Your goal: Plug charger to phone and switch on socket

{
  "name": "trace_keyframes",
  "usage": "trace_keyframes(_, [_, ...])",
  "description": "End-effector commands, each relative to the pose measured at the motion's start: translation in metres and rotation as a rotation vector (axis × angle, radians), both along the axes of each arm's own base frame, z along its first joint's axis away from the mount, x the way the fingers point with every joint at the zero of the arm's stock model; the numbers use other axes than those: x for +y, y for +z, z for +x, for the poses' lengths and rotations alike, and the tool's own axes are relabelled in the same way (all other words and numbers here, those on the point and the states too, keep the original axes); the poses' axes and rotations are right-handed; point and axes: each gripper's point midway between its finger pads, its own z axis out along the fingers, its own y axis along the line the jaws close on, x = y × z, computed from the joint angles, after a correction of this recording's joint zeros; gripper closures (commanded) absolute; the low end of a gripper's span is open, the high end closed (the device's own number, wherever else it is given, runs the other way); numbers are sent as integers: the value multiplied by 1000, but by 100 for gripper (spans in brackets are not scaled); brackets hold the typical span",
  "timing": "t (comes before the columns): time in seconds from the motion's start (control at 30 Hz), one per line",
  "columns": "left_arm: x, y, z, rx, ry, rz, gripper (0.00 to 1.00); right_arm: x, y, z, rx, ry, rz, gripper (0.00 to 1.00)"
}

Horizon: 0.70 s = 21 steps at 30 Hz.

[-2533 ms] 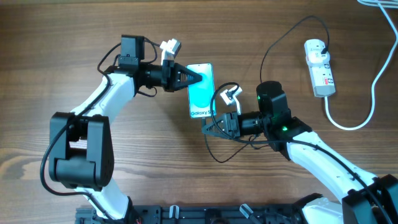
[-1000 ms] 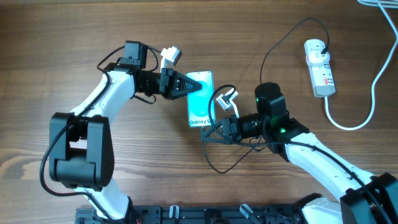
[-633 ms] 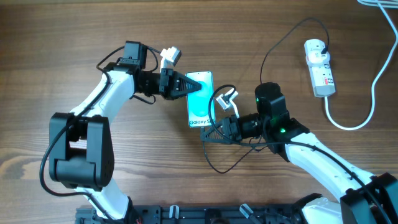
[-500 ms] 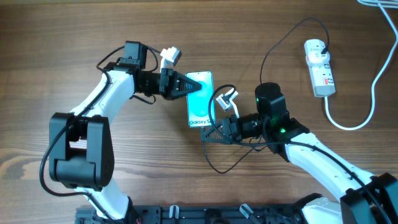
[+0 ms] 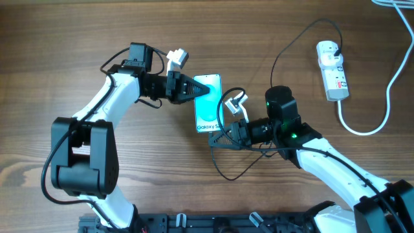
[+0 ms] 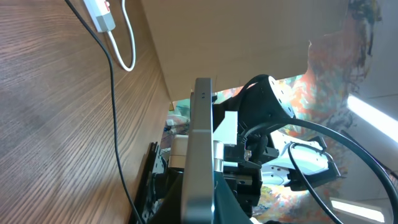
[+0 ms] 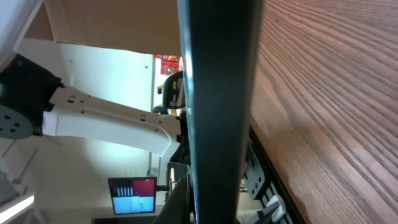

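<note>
The phone [image 5: 208, 107], teal screen up, is held between both grippers above the wooden table. My left gripper [image 5: 196, 87] is shut on its top end; in the left wrist view the phone [image 6: 202, 137] shows edge-on between the fingers [image 6: 202, 205]. My right gripper [image 5: 220, 134] sits at the phone's bottom end, shut on the end of the charger [image 5: 291, 40], whose thin black cable loops below it. The connector tip is hidden. In the right wrist view the phone's dark edge [image 7: 217, 74] fills the gap above the jaws [image 7: 214, 205]. The socket [image 5: 332, 71] lies at the far right.
A thick white cord [image 5: 388, 97] curves from the socket towards the right edge. The socket [image 6: 99, 12], the charger cable [image 6: 114, 99] and the white cord [image 6: 129, 43] also show in the left wrist view. A black rail [image 5: 194, 223] lines the table's front edge.
Since 2.5 s ago my left gripper has brought the phone down towards my right gripper, which shifted slightly. Over the last second nothing has visibly moved.
</note>
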Motion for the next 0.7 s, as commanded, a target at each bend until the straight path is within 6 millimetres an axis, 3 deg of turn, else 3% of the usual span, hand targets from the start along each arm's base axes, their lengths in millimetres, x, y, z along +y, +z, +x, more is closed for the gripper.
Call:
trace_keyframes(0.0, [-18,-11,-28,-23,-64,45,96,-1,25,65,-191,-239,-32,95])
trace_keyframes(0.67, [-33,-20,-50,-4,-126,101,96,-1,28,68,-197,-250,-29,96])
